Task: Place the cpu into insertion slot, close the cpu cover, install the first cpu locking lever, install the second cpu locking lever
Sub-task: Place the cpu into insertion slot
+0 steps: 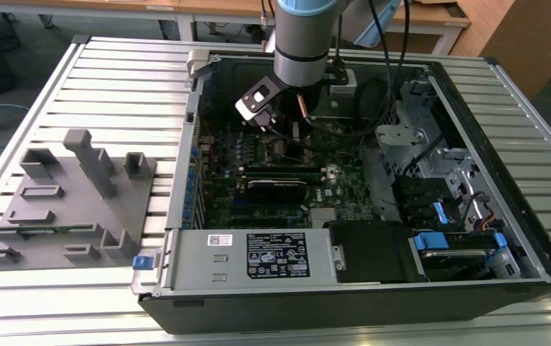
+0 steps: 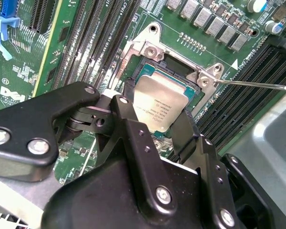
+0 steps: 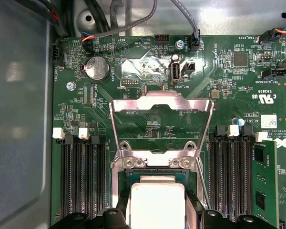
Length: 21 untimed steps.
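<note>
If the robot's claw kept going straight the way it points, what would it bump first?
Most likely the socket, just under the cpu that the gripper holds. The cpu cover is swung open, out of the way. The gap left is unclear.

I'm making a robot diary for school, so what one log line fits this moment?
tool: shut on cpu | cpu: over socket, seating unclear | cpu cover: open, tipped up | locking lever: unlatched

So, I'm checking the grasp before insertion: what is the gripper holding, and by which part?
The gripper holds the cpu by two opposite edges, over the socket.
</note>
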Tool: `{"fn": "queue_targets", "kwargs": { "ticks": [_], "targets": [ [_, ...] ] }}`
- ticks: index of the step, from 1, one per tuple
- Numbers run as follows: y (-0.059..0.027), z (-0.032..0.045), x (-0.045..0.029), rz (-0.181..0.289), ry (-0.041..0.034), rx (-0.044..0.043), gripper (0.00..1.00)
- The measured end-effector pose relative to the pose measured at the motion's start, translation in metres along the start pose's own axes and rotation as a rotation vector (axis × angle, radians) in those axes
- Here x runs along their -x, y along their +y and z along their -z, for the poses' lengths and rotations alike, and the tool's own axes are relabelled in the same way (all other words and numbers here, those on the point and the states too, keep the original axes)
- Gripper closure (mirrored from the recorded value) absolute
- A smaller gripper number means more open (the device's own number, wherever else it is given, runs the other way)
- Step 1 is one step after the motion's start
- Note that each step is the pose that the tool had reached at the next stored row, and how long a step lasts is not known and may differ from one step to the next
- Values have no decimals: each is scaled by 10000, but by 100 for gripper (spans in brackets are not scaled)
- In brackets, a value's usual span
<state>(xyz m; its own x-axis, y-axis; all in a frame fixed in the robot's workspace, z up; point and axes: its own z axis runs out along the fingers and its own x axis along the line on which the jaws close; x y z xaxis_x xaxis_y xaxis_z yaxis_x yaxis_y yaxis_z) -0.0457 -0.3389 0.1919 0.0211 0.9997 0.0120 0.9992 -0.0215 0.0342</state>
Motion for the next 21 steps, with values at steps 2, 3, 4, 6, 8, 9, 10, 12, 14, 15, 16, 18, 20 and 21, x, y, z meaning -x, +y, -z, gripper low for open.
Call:
{"fn": "queue_targets", "kwargs": {
  "ticks": [2, 3, 4, 6, 8, 9, 10, 12, 14, 15, 16, 18, 20, 21],
  "targets": [
    [0, -1, 0, 0, 2, 1, 46],
    [0, -2, 0, -1, 2, 1, 46],
    [0, -2, 0, -1, 2, 2, 46],
    [0, -2, -1, -1, 4, 2, 46],
    [0, -2, -1, -1, 4, 2, 46],
    [0, -2, -1, -1, 4, 3, 46],
    [0, -3, -1, -1, 4, 2, 46],
    [0, -2, -1, -1, 4, 2, 46],
    [0, -3, -1, -1, 4, 2, 46],
    [0, -3, -1, -1, 4, 2, 46],
    [0, -3, -1, -1, 4, 2, 46],
    [2, -7, -3, 0, 16, 10, 45],
    [1, -6, -2, -1, 12, 7, 39],
    [0, -3, -1, -1, 5, 3, 33]
  ]
}}
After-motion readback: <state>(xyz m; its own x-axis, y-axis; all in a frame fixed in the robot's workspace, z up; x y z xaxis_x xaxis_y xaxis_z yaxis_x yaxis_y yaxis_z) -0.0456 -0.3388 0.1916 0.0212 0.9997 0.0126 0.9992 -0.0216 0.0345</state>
